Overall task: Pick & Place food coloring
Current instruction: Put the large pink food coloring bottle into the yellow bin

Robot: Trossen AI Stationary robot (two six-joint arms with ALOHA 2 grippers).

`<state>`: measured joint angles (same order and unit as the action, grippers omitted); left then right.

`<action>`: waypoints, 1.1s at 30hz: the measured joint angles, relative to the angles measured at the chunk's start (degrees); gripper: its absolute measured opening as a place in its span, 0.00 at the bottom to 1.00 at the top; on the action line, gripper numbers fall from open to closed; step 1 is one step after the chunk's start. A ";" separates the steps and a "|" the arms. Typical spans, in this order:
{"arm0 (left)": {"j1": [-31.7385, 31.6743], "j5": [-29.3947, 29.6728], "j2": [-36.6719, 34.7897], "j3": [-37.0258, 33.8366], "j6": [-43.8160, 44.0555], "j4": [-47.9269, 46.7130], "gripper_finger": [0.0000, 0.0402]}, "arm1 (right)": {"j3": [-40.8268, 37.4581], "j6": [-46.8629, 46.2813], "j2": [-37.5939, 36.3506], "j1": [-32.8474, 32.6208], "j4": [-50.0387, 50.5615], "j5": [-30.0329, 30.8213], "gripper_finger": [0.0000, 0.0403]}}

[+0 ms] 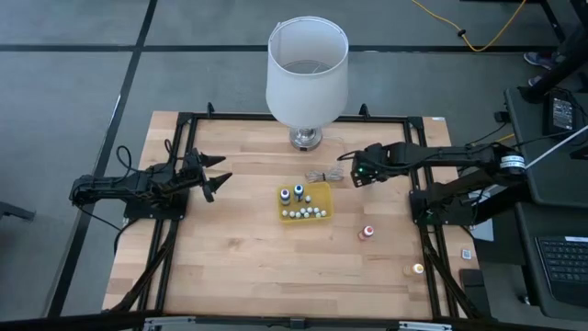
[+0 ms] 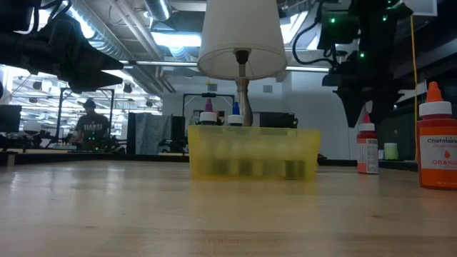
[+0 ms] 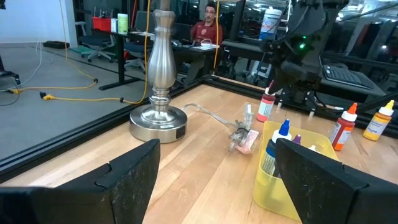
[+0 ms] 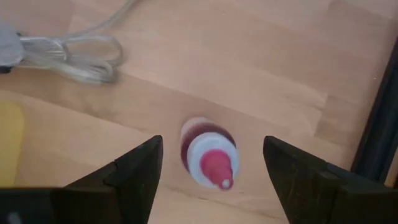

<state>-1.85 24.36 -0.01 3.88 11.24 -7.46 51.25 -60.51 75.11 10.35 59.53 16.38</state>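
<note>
A yellow tray [image 1: 322,195] in the middle of the table holds several small food coloring bottles [image 1: 306,213]; one with a blue top and one with a purple top stand upright in it. A red-topped bottle [image 4: 208,158] stands upright on the wood, and my right gripper [image 4: 211,146] hangs open above it, pointing steeply down, a finger off to either side and not touching it. An orange bottle [image 1: 367,233] and a yellow one [image 1: 418,269] stand toward the right edge. My left gripper [image 1: 220,175] waits open at the table's left, pointing level.
A white-shaded lamp [image 1: 308,69] stands on its metal base [image 3: 158,121] at the far edge. A coiled clear cable [image 4: 68,56] lies between the lamp and the tray. A black frame [image 1: 418,119] borders the table. Bare wood lies toward the near edge.
</note>
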 joint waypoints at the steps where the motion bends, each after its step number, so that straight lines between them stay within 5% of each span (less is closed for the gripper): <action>1: 0.00 0.00 0.00 0.00 0.00 0.00 0.78 | -0.22 0.15 0.00 0.35 -0.25 -0.02 0.69; 13: -0.01 0.00 0.00 0.00 0.00 0.00 0.77 | -2.78 1.18 0.00 2.30 -4.18 -3.01 0.61; 27: 0.00 0.00 0.00 0.00 0.00 0.02 0.78 | -2.73 1.58 0.00 2.27 -4.05 -2.95 0.31; 33: -0.01 0.00 0.00 0.00 -0.01 0.00 0.78 | -1.74 5.40 0.02 2.27 -3.79 -4.91 0.30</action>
<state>-1.86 24.36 -0.01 3.88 11.24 -7.46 49.51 -55.11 75.13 12.62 55.74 11.47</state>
